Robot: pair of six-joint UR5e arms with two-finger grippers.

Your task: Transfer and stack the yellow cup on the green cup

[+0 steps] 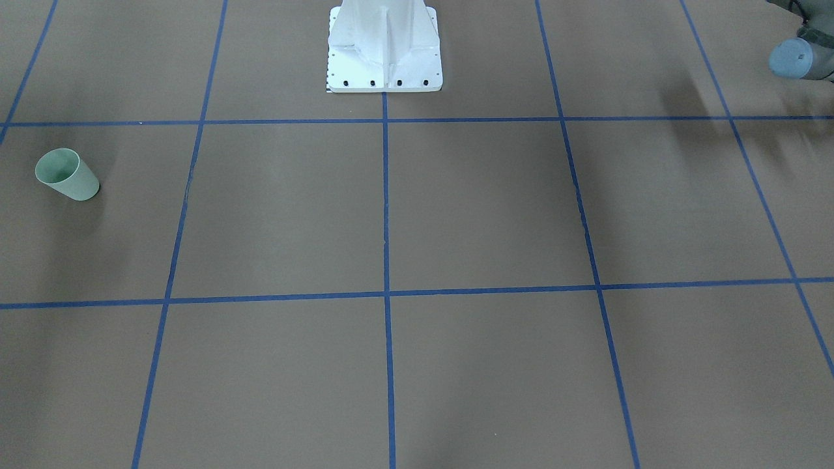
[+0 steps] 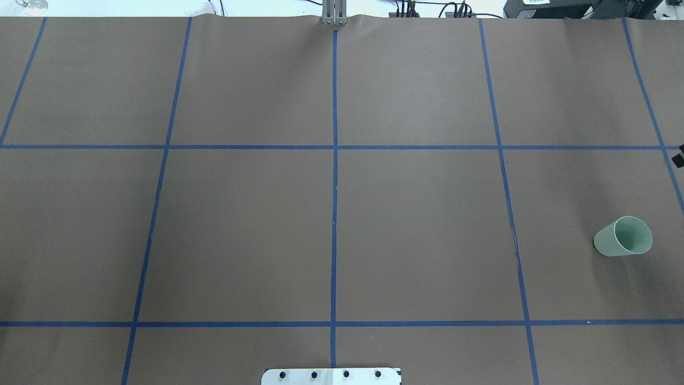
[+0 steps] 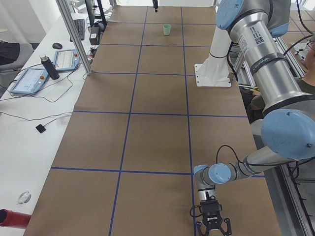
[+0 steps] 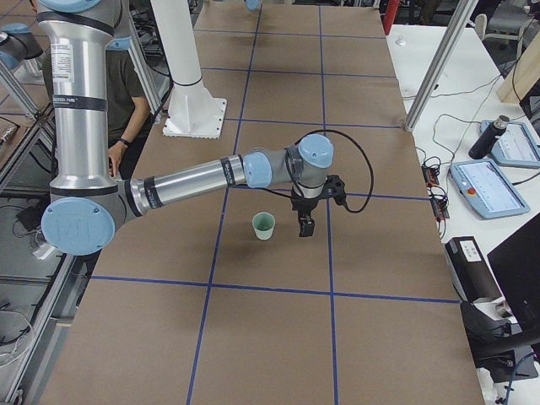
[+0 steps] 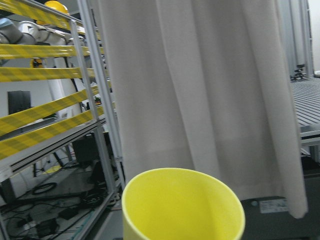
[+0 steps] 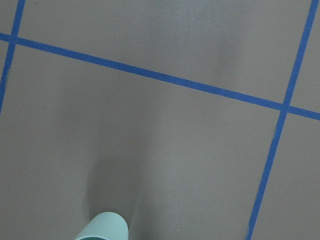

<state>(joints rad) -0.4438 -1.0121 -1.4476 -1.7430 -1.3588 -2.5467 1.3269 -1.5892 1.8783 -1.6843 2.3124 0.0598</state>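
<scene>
The yellow cup (image 5: pixel 183 205) fills the bottom of the left wrist view, rim up and very close to the camera; no other view shows it. My left gripper (image 3: pixel 212 230) is low at the table's near left end; I cannot tell whether it is open or shut or whether it holds the cup. The green cup (image 2: pixel 622 238) stands upright on the brown table at the right side; it also shows in other views (image 1: pixel 65 174) (image 4: pixel 264 225) (image 6: pixel 102 229). My right gripper (image 4: pixel 303 226) hangs just beside the green cup, apart from it; it is open.
The white robot base (image 1: pixel 384 58) sits at the table's middle edge. A side bench with tablets and a bottle (image 3: pixel 49 66) runs along the far side, with aluminium posts (image 3: pixel 74 34). A person (image 4: pixel 126 93) stands behind the robot.
</scene>
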